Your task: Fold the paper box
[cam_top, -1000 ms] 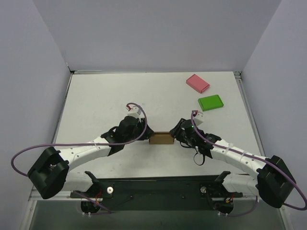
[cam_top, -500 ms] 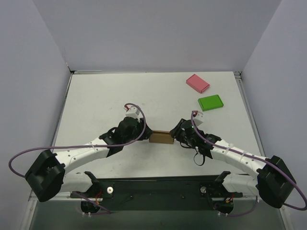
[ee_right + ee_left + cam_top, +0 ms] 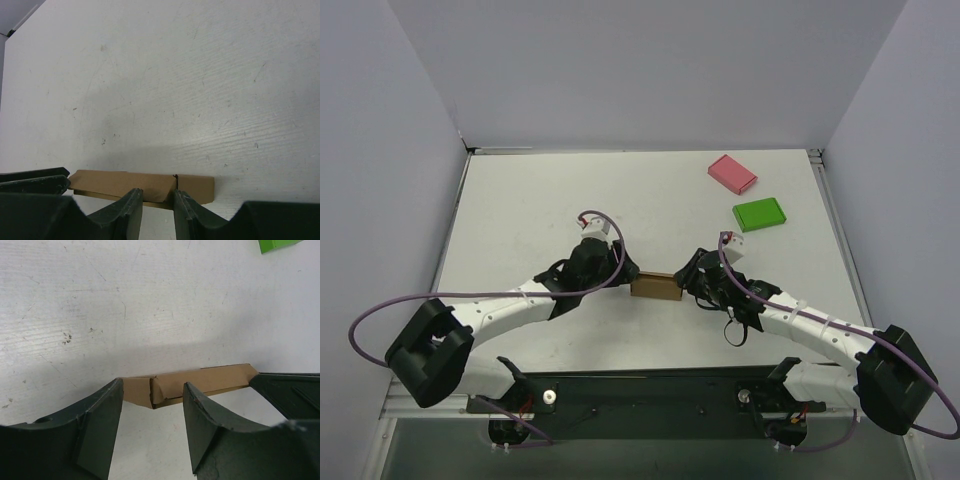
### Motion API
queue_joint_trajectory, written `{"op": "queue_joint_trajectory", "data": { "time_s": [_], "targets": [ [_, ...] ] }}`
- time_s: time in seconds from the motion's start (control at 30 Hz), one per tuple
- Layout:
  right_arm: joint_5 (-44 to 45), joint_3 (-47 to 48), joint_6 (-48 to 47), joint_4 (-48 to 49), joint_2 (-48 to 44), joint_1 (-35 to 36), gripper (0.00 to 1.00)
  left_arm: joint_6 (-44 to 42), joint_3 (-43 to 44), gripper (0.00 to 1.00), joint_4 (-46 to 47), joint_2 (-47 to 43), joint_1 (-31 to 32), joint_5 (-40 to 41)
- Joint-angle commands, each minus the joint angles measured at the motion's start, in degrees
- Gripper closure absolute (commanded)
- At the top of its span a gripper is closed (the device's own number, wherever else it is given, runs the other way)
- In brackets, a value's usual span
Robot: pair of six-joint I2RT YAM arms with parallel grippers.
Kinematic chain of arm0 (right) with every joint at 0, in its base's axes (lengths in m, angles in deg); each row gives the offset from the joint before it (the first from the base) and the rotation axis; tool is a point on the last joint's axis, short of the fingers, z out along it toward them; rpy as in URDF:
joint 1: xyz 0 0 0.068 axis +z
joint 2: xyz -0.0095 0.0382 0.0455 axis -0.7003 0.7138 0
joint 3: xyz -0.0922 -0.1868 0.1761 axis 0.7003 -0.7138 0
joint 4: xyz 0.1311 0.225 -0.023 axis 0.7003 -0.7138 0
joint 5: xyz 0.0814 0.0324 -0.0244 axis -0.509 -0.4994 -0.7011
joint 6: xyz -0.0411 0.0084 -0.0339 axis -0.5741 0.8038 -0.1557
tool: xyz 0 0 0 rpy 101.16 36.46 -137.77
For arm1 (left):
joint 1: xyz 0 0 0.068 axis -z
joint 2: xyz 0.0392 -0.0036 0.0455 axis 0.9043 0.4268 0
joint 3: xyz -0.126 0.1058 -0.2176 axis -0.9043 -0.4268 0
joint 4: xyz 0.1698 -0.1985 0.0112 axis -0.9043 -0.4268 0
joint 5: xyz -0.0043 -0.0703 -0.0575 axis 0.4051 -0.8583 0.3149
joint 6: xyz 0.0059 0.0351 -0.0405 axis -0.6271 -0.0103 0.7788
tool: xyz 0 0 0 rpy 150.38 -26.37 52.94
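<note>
The paper box [image 3: 656,288] is a flat brown cardboard piece held by my right gripper above the white table, between my two grippers. My left gripper [image 3: 621,279] is at its left end. In the left wrist view the left gripper [image 3: 152,399] is open, and the box [image 3: 210,381] lies just beyond its fingertips with a bent end flap facing them. My right gripper [image 3: 691,283] is at the box's right end. In the right wrist view the right gripper [image 3: 157,199] has its jaws a narrow gap apart. Its fingertips [image 3: 133,200] are against the near edge of the box [image 3: 115,182], with a drooping flap showing between them.
A pink flat box [image 3: 732,173] and a green flat box [image 3: 759,214] lie at the back right of the table; a corner of the green one [image 3: 276,244] shows in the left wrist view. Grey walls enclose the table [image 3: 530,200] on three sides.
The left arm has shifted a little, with its elbow moving and its gripper edging slightly away from me. The box and the right arm have hardly moved.
</note>
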Motion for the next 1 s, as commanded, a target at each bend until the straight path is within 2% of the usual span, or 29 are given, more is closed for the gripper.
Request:
{"op": "queue_joint_trajectory", "data": {
  "time_s": [0.0,0.23,0.57,0.97],
  "targets": [
    [1.9,-1.7,-0.6,-6.0,0.5,0.4,0.7,0.9,3.3,0.39,4.7,1.8,-0.6,0.5],
    [2.1,-1.6,-0.6,-6.1,0.7,0.4,0.7,1.5,1.9,0.4,7.0,2.9,-0.9,-0.2],
    [2.9,-1.7,-0.4,-6.5,0.9,0.5,0.71,4.9,-7.3,0.51,13.8,3.2,-0.7,-3.1],
    [3.6,-2.5,0.0,-6.2,1.4,0.5,0.73,3.2,-13.3,0.63,20.5,3.1,-0.7,-4.3]
  ]
}}
